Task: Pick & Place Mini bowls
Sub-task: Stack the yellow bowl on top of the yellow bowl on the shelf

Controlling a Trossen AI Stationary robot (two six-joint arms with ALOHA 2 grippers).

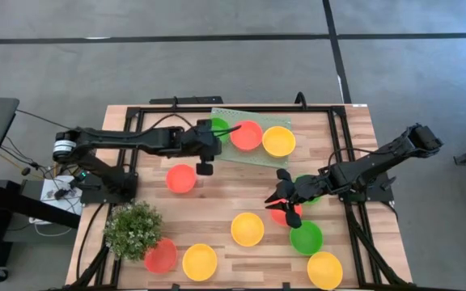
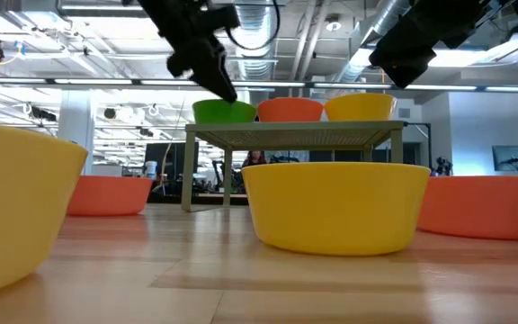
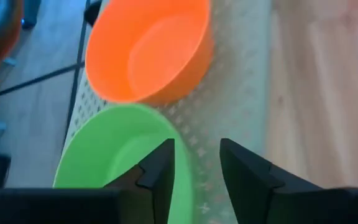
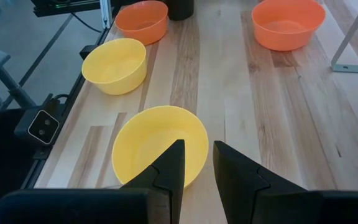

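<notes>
**Left gripper over rack bowls, right gripper mid-table, both empty**

Left gripper (image 1: 205,167) sits at the near edge of the pale green perforated rack (image 1: 226,151), fingers (image 3: 160,177) a narrow gap apart, nothing between them. In the left wrist view the fingers hang right over the rim of the green bowl (image 3: 120,149) on the rack; whether they touch it, can't tell. An orange-red bowl (image 3: 148,46) sits just beside the green one, rims nearly touching, and a yellow bowl (image 1: 278,141) ends the row of three. Rack surface is a thin sheet with small holes, raised on legs per the low view.

Right gripper (image 1: 282,196) is mid-table, fingers (image 4: 166,171) slightly parted, empty. Its wrist view looks past them at a yellow bowl (image 4: 160,144) close ahead, another yellow bowl (image 4: 114,65) and two orange-red ones (image 4: 142,20) (image 4: 288,23) farther off.

Bowls are all smooth plastic, round, shallow, same size. Under and beside the right gripper: a green bowl (image 1: 306,237) and a red one, partly hidden by the arm. A yellow bowl (image 1: 324,269) sits near the front-right corner, a red bowl (image 1: 181,179) just below the left gripper.

Table (image 1: 217,206) is light wood planks with a black frame along the edges. Open wood between the red bowl and the right gripper. Bushy green plant (image 1: 133,229) crowds the front-left, touching a red bowl (image 1: 161,255).
</notes>
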